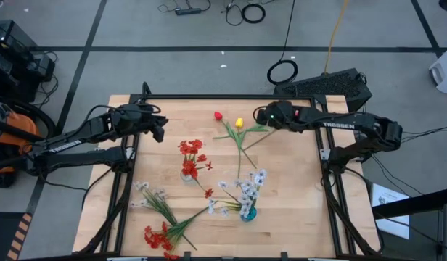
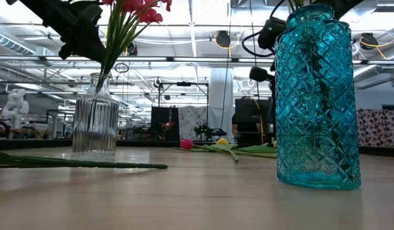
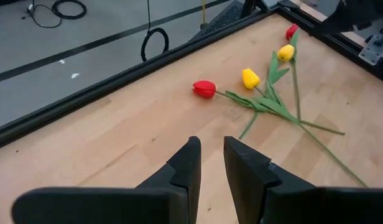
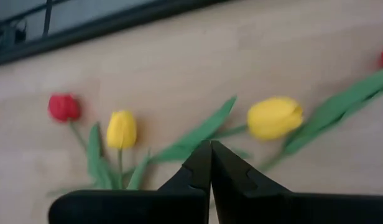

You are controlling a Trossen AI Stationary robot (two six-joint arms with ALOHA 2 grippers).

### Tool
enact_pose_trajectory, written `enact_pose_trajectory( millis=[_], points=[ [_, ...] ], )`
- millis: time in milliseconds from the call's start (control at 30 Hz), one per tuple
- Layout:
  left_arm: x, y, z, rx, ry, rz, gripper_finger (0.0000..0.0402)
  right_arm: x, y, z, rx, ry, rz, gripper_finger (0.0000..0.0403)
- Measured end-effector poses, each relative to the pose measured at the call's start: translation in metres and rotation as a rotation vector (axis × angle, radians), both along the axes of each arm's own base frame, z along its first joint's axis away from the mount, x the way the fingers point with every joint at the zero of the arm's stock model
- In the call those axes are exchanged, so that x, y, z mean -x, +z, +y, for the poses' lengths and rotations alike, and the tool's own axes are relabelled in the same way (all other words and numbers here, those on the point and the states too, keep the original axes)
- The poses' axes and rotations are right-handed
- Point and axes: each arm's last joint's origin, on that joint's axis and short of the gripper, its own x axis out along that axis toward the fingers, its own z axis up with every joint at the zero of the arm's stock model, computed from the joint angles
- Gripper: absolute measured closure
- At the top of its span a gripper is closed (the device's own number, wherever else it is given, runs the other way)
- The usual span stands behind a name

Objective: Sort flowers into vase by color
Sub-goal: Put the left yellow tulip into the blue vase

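Observation:
Red and yellow tulips (image 1: 238,127) lie loose on the far middle of the table, their green stalks crossing (image 3: 266,102). A clear vase (image 2: 94,124) holds red blossoms (image 1: 192,152), and a blue vase (image 2: 318,96) holds white sprays (image 1: 251,185). My right gripper (image 4: 210,146) hangs shut just above the tulips' leaves, between two yellow heads (image 4: 275,117). My left gripper (image 3: 207,155) is over the table's far left, pointing toward the tulips, its fingers a narrow gap apart with nothing between them.
Loose white sprays (image 1: 152,194) and red sprays (image 1: 158,235) lie on the near left of the table, and one green stalk (image 2: 75,164) stretches along the wood. The two vases stand mid-table. Bare wood lies between my left gripper and the tulips.

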Motion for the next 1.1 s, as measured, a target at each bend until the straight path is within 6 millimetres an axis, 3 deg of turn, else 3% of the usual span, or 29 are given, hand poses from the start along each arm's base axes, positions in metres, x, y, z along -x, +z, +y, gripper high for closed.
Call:
enact_pose_trajectory(
  millis=[267,500,867,1100],
  points=[
    [0.0,0.0,0.0,0.0,0.0,-0.001,0.0327,0.004,0.0,-0.006,0.041,-0.056,0.03,0.0393],
    [0.0,0.0,0.0,-0.001,0.0,-0.005,0.0327,0.015,-0.005,-0.009,0.009,-0.042,0.149,0.0364],
    [0.0,0.0,0.0,-0.001,0.001,-0.005,0.0327,0.014,-0.011,-0.012,0.006,-0.005,0.195,0.0315],
    [0.0,0.0,0.0,-0.001,0.001,-0.005,0.0327,-0.009,-0.028,-0.017,-0.053,0.223,0.134,0.0283]
  ],
)
